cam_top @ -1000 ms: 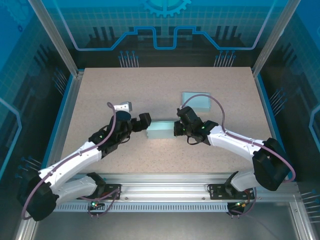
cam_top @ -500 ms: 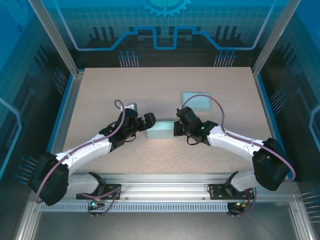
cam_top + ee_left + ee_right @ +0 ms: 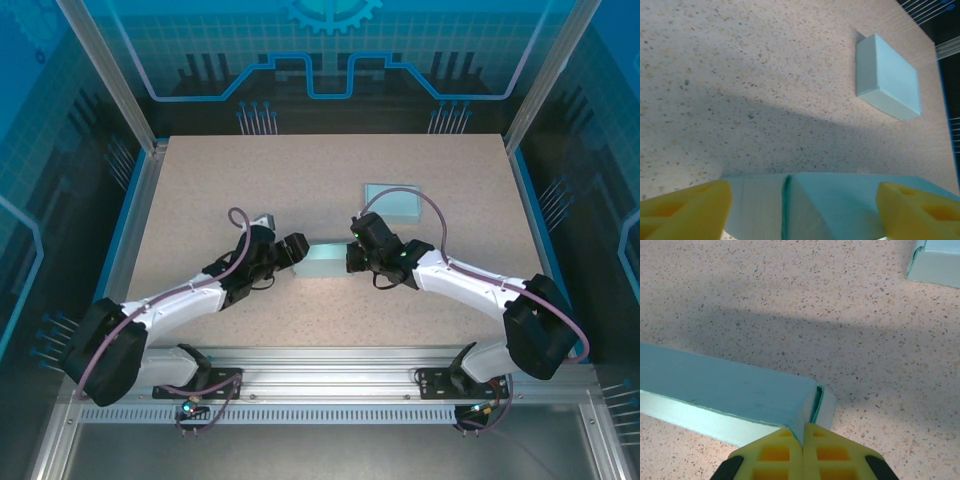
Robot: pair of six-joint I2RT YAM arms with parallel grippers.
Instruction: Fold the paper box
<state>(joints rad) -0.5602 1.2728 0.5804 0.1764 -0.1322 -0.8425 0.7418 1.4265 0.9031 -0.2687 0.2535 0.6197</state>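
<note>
The paper box (image 3: 322,263) is a long pale teal carton lying mid-table between both grippers. My left gripper (image 3: 298,252) is at its left end. In the left wrist view the box (image 3: 840,200) fills the gap between the yellow fingers (image 3: 685,210), and the left gripper (image 3: 802,200) is open around it. A fold seam runs down the box face there. My right gripper (image 3: 352,258) is at the box's right end. In the right wrist view the right gripper (image 3: 803,437) is shut on a thin corner wall of the box (image 3: 730,387), beside an open end flap.
A second, squarish teal box (image 3: 392,203) lies flat behind the right gripper, also seen as a box (image 3: 887,77) in the left wrist view. Bare speckled table (image 3: 250,180) surrounds everything. A metal frame and rail border the table.
My left gripper has moved right onto the box's left end and its fingers have narrowed around it. The right gripper has stayed shut on the box's right end.
</note>
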